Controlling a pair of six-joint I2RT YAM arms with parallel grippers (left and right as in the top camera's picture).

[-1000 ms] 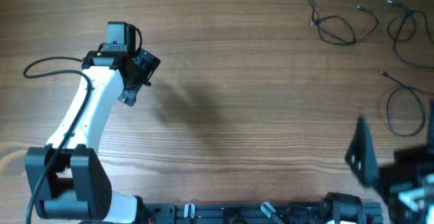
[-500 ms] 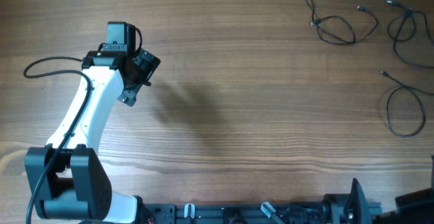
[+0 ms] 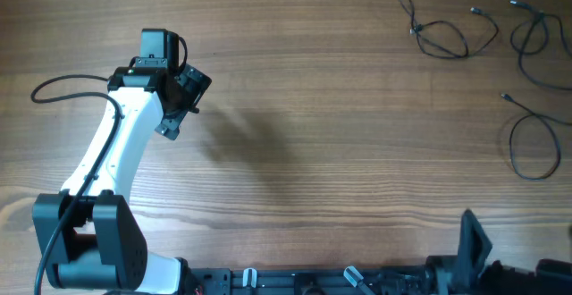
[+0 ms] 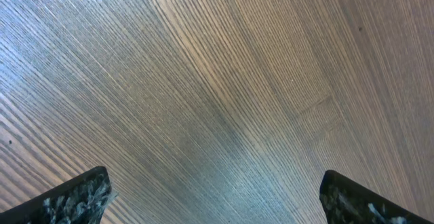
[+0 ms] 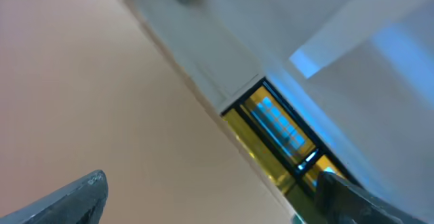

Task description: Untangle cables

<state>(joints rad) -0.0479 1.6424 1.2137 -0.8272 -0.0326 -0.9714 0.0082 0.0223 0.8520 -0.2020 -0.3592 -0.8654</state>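
Observation:
Three thin dark cables lie apart at the table's far right in the overhead view: one loose loop (image 3: 444, 38) at the top, one (image 3: 534, 43) by the right edge, one loop (image 3: 533, 145) lower down. My left gripper (image 3: 183, 101) hovers over bare wood far to the left, fingers wide apart and empty; its wrist view shows only wood grain between the fingertips (image 4: 217, 200). My right gripper (image 3: 472, 241) is at the table's front edge, mostly out of the overhead view. Its wrist view points up at a wall and ceiling, fingers apart (image 5: 217, 197) with nothing between them.
The wooden table (image 3: 340, 134) fills the overhead view. The left arm's thick black cable (image 3: 63, 82) arcs over the table's left side. The arm mounts and a black rail (image 3: 357, 279) run along the front edge.
The right arm has pulled back from the right side of the table toward the front edge, leaving the overhead view almost entirely. The left arm and the cables have not moved.

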